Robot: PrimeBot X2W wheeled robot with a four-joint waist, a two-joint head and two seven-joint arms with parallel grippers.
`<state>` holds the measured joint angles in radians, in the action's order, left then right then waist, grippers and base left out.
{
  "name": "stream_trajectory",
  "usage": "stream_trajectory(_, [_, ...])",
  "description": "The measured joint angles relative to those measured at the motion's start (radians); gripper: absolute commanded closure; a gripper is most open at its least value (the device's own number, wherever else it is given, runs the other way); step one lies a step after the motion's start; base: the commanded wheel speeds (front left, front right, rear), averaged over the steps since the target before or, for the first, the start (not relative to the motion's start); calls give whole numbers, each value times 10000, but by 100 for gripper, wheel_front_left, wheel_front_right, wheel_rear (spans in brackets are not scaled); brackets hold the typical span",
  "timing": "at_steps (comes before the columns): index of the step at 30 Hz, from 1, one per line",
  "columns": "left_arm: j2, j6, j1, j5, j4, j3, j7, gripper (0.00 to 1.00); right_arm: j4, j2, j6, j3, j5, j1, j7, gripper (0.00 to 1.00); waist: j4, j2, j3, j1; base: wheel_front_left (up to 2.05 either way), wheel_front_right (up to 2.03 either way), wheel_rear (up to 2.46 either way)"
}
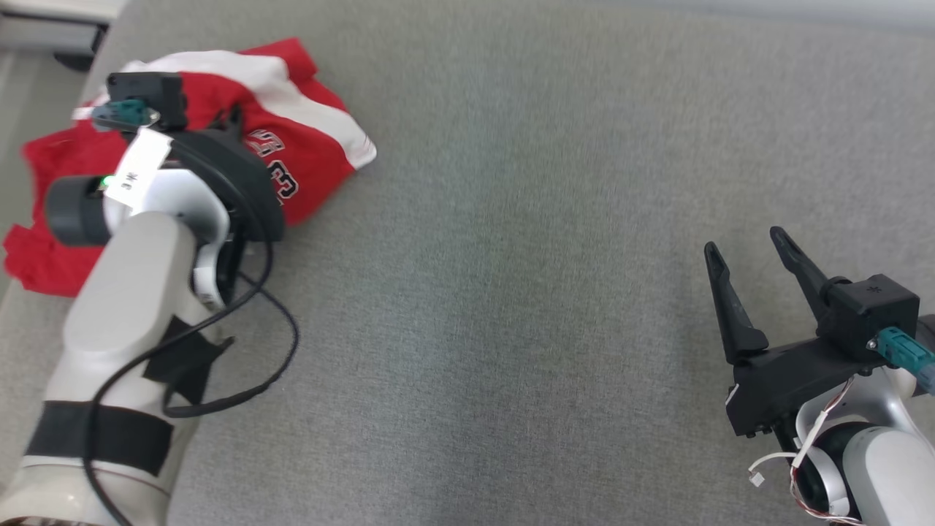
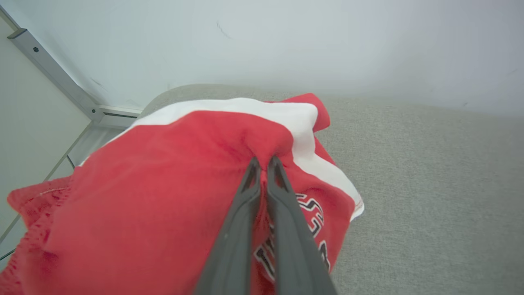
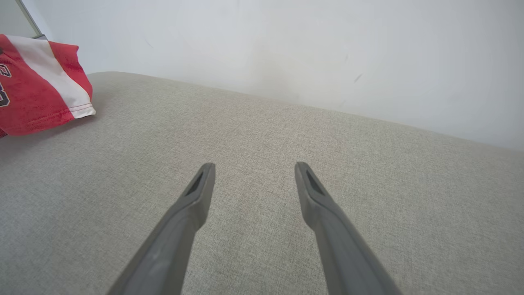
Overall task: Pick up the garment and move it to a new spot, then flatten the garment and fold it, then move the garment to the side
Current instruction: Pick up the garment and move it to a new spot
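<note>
- Dark right gripper [image 1: 741,245], nearest, jaws wide apart, holding nothing.
- Left gripper [image 2: 264,162] clamped on a small fold of the red-and-white garment [image 1: 307,146], bunched at the far left corner.
- Risk: so thin a pinch may slip when lifted, dropping the garment short.
- Grey woven surface [image 1: 511,292]; pale wall [image 3: 286,49] behind.

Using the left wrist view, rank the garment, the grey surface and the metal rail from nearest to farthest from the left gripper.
1. garment: touching, pinched by the shut left gripper.
2. grey surface: beneath the garment, stretching away to the right.
3. metal rail: upper left, past the surface's edge.
</note>
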<state>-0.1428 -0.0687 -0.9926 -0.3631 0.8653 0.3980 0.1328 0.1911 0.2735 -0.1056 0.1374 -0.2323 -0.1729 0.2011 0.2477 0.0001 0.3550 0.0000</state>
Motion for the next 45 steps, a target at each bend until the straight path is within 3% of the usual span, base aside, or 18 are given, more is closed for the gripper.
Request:
stream_trajectory(11, [788, 174, -253, 71, -474, 414, -727, 100, -857, -568, -13, -107, -301, 201, -610, 0, -155, -1, -1493, -3, 0, 0, 0])
stream_trajectory(22, [823, 403, -259, 69, 75, 614, -855, 100, -2006, -1264, 10, 502, -552, 278, -976, 0, -798, -2, -3021, -3, 0, 0, 0])
stream_trajectory(34, [1137, 616, -438, -253, -150, 1045, -892, 100, -2238, -1469, 59, 851, -579, 996, -1151, 0, -2095, -2, -4316, -1, 0, 0, 0])
stream_trajectory(40, [1139, 600, -814, -374, -483, 1204, -878, 100, -2268, -1523, 90, 1041, -577, 1206, -1220, 0, -2910, -2, -4695, -1, 0, 0, 0])
stream_trajectory(45, [1149, 408, -892, -757, -1135, 1918, -713, 100, -2266, -1507, 171, 1158, -575, 1288, -1216, 0, -3596, -2, -4909, -1, 0, 0, 0])
